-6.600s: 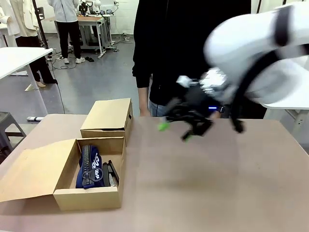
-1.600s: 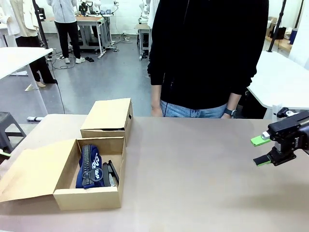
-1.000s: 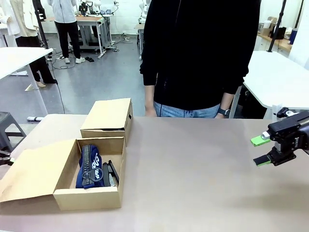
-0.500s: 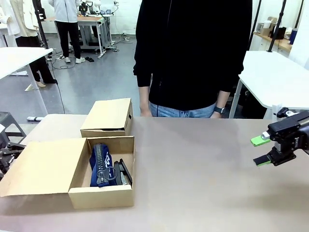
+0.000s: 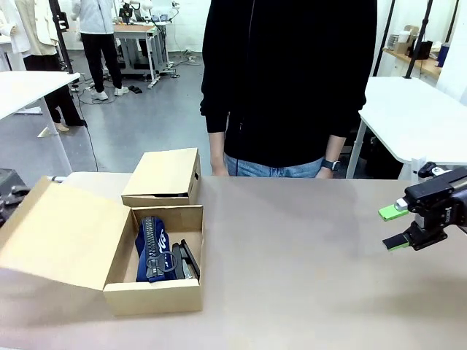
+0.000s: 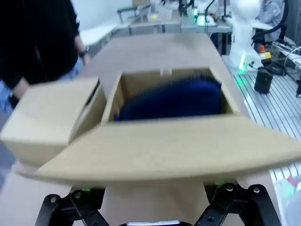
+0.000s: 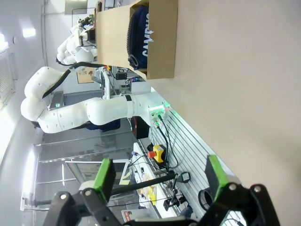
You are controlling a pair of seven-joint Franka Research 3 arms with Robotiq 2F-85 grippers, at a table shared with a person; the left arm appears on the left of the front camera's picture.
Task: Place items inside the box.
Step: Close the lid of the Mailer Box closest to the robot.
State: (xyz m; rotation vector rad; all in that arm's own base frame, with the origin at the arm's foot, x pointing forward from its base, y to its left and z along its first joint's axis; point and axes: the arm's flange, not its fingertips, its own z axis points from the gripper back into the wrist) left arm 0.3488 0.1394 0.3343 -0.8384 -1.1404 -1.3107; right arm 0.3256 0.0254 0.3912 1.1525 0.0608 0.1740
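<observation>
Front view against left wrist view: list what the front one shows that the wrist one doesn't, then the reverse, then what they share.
Front only: the right gripper, jaws open, hanging over the bare table at the right, and the person's wristwatch.

Left wrist only: the underside of the raised lid seen broadside just beyond the left gripper's own fingers.

Both: the open box holding the navy zip pouch, the closed box beside it, and the person's black top.

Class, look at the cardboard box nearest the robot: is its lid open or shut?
Open. The box shows its inside, with a navy zip pouch lying in it, and its lid tilts up at the left side.
</observation>
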